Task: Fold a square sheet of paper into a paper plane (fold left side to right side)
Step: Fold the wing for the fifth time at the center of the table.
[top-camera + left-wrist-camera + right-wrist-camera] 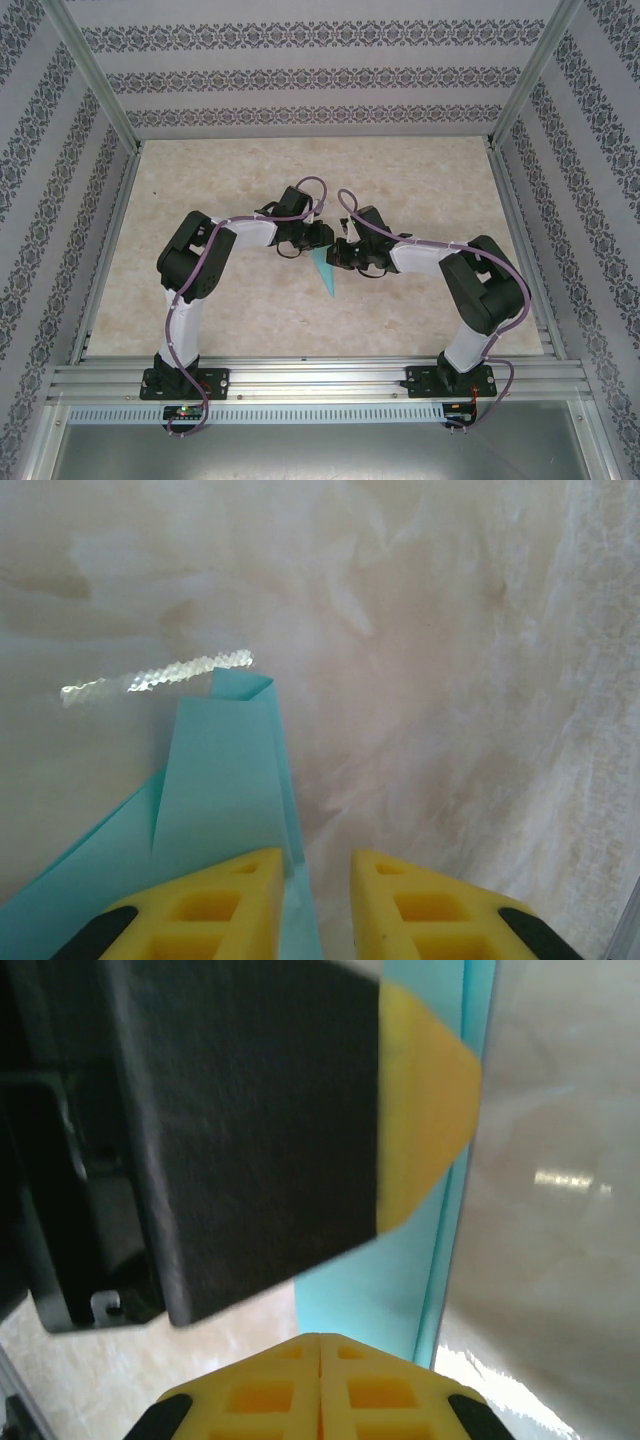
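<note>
Plane (325,272) lies mid-worktop (430,180), nose toward the near edge. Left claw (317,870) released — fingers apart, one over the paper. Right claw (319,1350) clenched, tips together.

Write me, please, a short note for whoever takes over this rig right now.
Left gripper: fingers apart, nothing clamped between them, one finger over the paper.
Right gripper: shut, tips at the paper's edge. I cannot tell whether it pinches a layer.
The paper lies mid-table between both grippers.
Done: it is already a narrow turquoise dart with layered flaps, its point toward the near edge.
Left: probably the closing left-to-right fold and a firm crease. Check the right grip before moving.
</note>
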Robot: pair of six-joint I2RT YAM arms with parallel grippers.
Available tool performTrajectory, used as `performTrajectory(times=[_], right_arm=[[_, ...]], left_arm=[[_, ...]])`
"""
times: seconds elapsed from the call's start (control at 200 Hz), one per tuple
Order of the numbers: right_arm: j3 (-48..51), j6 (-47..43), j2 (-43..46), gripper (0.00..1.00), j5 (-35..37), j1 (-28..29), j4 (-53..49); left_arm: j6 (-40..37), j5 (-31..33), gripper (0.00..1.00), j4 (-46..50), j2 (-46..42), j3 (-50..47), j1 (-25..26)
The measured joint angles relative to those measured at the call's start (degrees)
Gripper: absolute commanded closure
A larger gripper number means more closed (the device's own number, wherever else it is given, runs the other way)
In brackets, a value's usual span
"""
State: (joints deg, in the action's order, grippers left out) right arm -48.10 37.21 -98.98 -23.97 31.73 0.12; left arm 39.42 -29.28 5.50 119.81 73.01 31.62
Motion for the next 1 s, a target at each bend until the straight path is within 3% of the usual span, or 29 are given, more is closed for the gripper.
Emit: performTrajectory(times=[0.34, 0.999], right_arm=[[-0.2, 0.2, -5.79, 0.92, 2.84, 0.02, 4.98], [6.16, 0.79, -1.29, 0.92, 3.17, 3.34, 7.63]], left_arm=[[0.02, -0.11, 0.74, -0.37, -0.02, -0.24, 0.0], [0.07, -1.11, 0.74, -0.76, -0.02, -0.48, 0.15]])
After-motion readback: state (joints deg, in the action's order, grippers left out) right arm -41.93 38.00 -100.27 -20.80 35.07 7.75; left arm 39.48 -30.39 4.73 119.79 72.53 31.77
